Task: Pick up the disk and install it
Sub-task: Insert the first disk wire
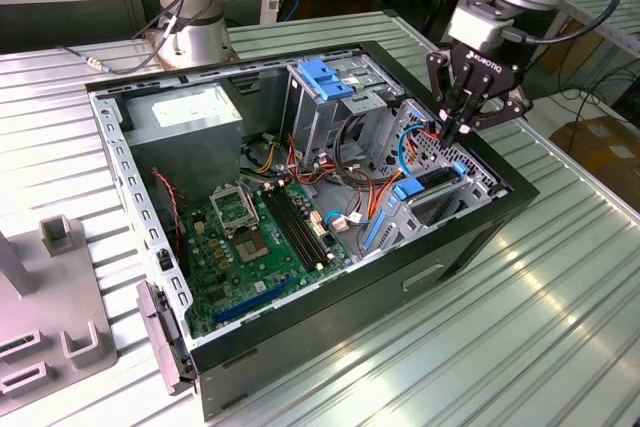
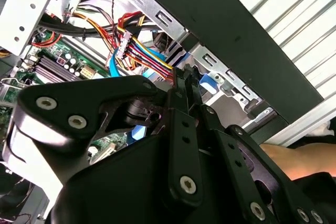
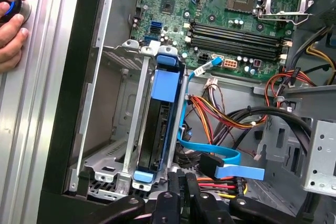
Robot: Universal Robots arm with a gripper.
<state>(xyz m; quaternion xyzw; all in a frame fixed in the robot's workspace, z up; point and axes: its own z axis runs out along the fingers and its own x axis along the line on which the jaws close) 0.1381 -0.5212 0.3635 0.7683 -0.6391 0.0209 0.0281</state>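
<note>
Inside the open computer case, the disk sits on edge in the metal bay. The gripper, fingers closed on a cable, hovers just beside it.

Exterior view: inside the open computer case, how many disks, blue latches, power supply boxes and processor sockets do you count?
Silver-grey metal disk in blue plastic carrier rails: 1
Blue plastic latch on the metal drive cage: 1
Grey metal power supply box with white sticker: 1
Square metal processor socket: 1
Total: 4
</note>
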